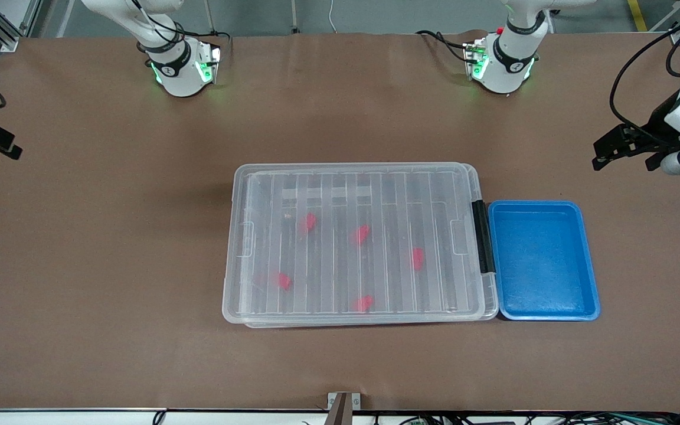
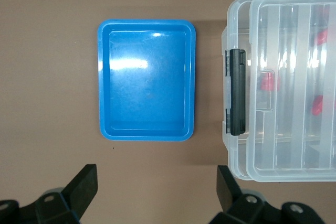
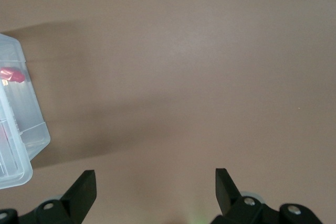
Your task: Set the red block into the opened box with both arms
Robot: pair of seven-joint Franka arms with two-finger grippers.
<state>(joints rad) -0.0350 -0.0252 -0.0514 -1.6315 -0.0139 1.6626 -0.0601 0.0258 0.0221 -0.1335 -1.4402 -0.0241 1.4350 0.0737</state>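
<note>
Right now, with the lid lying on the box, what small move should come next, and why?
Probably just park both arms: the job looks done. The lid covers the box, and five red blocks show through it. The left gripper hangs open over the table by the blue tray; the right gripper is open beside the box.
</note>
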